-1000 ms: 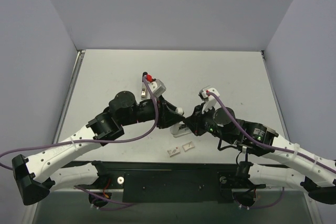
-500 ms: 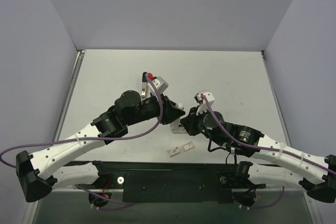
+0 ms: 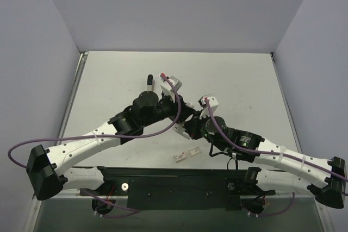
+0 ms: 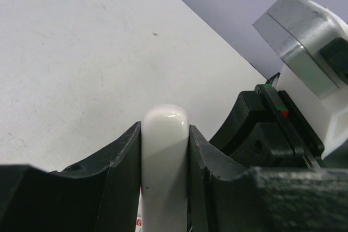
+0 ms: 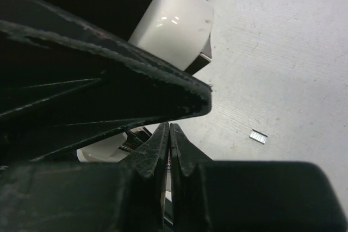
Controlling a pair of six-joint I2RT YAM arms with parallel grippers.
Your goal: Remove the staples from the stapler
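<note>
My left gripper (image 4: 165, 130) is shut on the stapler (image 4: 165, 161), whose rounded white shell end sticks out between the jaws. In the right wrist view the stapler (image 5: 173, 28) shows as a white block held above the table. My right gripper (image 5: 169, 127) is shut, with its fingertips pressed together just under the left gripper. The staples (image 5: 258, 136), a tiny grey strip, lie on the table to the right. In the top view the left gripper (image 3: 185, 117) and right gripper (image 3: 191, 129) meet at the table's middle and hide part of the stapler.
A slim bar with a black end (image 3: 149, 86) lies on the table left of the left wrist. Two small white tabs with red marks (image 3: 180, 157) (image 3: 194, 151) lie near the front edge. Grey walls enclose the table.
Both grippers have moved down, and they now overlap. The bar with the black end still shows.
</note>
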